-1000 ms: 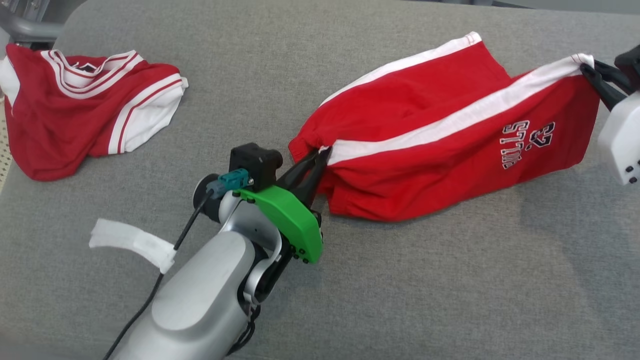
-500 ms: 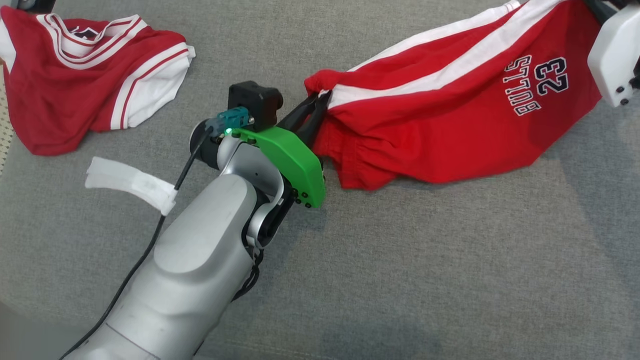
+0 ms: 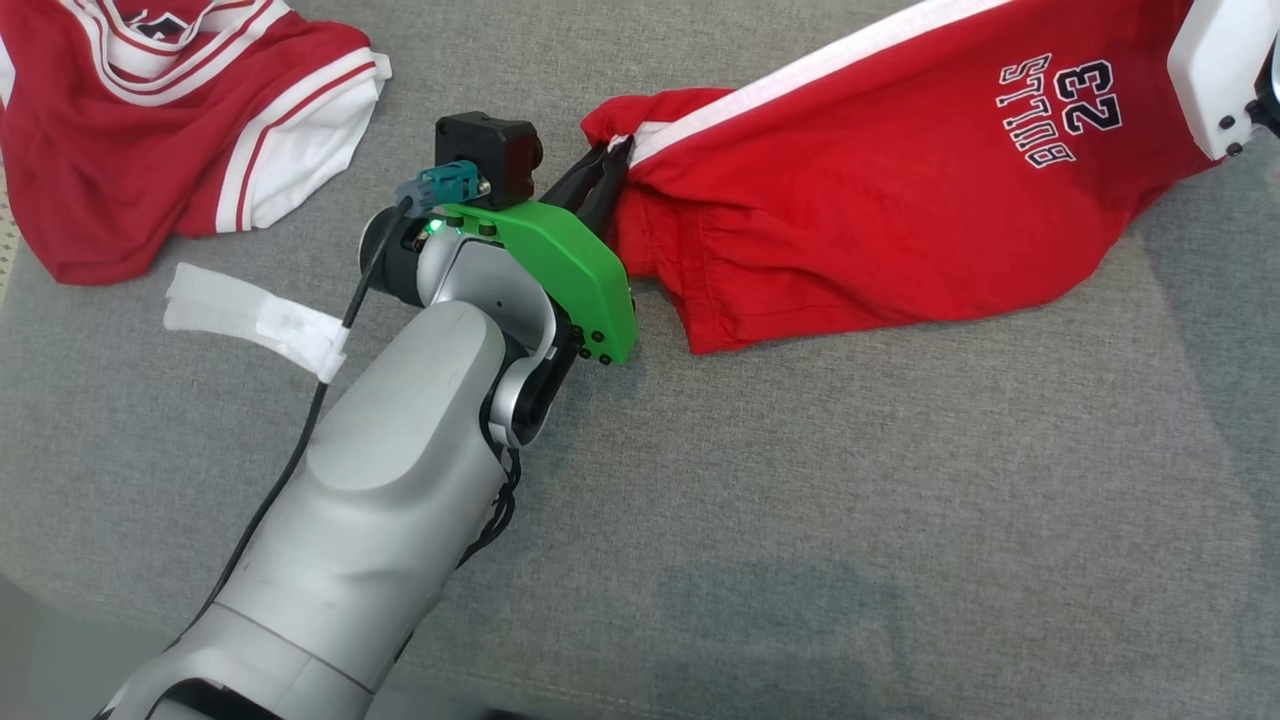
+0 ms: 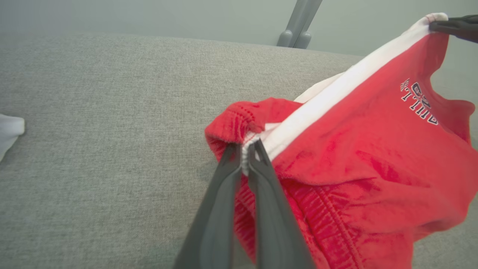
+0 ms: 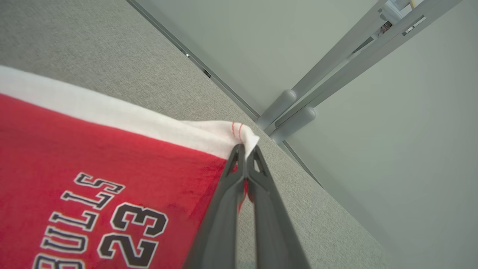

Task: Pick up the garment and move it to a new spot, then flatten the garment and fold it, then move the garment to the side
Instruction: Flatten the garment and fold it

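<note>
The garment [image 3: 880,190] is a pair of red shorts with a white side stripe and "BULLS 23" print, stretched in the air between both arms above the grey surface. My left gripper [image 3: 610,160] is shut on its waistband end, seen close in the left wrist view, where the garment [image 4: 354,157] bunches around the gripper [image 4: 245,149]. My right gripper [image 5: 246,149] is shut on the white hem corner of the garment [image 5: 93,157]. In the head view the right gripper's white housing [image 3: 1215,75] sits at the top right edge, its fingers out of frame.
A second red and white jersey [image 3: 150,130] lies crumpled at the upper left of the grey padded surface [image 3: 850,500]. A white tape strip [image 3: 250,315] hangs on the left arm's cable. Grey frame legs [image 5: 295,112] stand beyond the surface's far edge.
The head camera has shifted, so the scene slid up in the picture. Both grippers kept hold and lowered the shorts, which now hang more taut between them.
</note>
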